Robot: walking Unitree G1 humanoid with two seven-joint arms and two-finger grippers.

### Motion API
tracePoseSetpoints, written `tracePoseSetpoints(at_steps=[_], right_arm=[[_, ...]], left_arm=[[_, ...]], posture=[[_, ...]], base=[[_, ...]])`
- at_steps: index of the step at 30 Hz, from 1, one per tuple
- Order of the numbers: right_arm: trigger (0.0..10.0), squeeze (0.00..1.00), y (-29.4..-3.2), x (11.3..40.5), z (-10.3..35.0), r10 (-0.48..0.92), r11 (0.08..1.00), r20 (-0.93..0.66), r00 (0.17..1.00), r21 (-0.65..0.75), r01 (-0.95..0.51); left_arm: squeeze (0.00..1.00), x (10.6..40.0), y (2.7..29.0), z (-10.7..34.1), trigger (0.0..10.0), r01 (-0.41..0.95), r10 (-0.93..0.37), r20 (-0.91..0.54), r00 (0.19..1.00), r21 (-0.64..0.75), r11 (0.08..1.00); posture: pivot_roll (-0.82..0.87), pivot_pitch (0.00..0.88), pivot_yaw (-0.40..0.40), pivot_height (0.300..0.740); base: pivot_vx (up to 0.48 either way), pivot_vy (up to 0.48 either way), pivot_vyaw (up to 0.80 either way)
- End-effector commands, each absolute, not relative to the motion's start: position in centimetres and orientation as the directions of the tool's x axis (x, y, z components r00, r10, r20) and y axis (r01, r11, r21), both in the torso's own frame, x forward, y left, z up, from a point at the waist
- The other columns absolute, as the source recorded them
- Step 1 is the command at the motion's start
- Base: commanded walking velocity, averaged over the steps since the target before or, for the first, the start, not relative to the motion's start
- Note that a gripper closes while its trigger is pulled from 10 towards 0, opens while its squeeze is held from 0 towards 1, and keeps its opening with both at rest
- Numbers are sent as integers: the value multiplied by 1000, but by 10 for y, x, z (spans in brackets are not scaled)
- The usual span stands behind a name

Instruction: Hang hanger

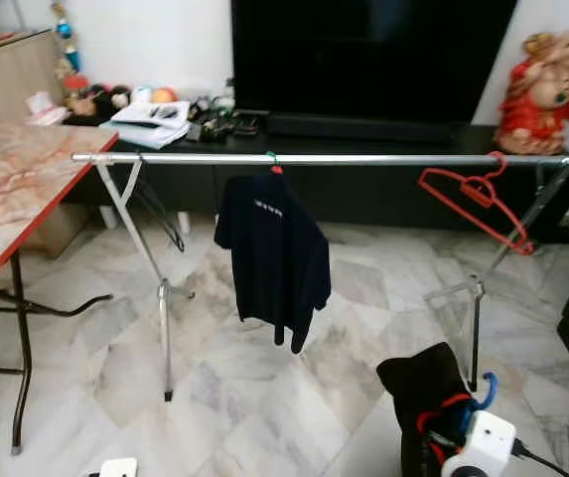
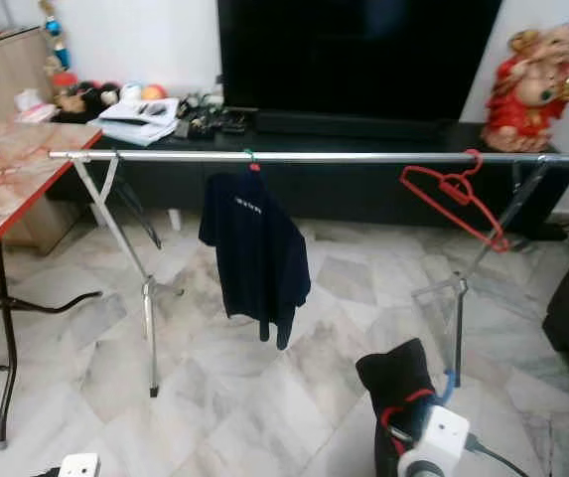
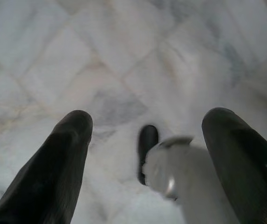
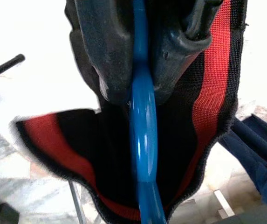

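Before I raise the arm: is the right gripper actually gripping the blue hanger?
Touching. In the right wrist view the right gripper has both black fingers pressed against the blue hanger, which runs between them over the black and red garment.

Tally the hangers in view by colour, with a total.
Red plastic hanger, empty, hooked on the metal rail: 1
Green-hooked hanger carrying the dark navy shirt: 1
Blue plastic hanger gripped in the right gripper: 1
Black hanger, at the left end of the rail: 1
Total: 4

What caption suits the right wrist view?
Right gripper shut on blue plastic hanger carrying a black red-trimmed garment.
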State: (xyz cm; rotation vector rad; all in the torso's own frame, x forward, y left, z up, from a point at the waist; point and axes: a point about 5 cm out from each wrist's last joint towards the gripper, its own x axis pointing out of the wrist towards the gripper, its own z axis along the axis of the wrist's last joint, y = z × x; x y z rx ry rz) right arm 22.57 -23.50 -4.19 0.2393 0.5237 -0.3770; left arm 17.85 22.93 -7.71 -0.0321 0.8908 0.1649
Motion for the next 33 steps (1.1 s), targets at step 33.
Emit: tracePoseSetpoints(at_steps=[33], right_arm=[[10000,0,-270,275,22,162,923,-445,881,-247,-295]], left_arm=[[0,259,252,-6,10000,159,4,-465,885,311,937]], posture=[[-52,0,43,740]], base=[[0,0,0]])
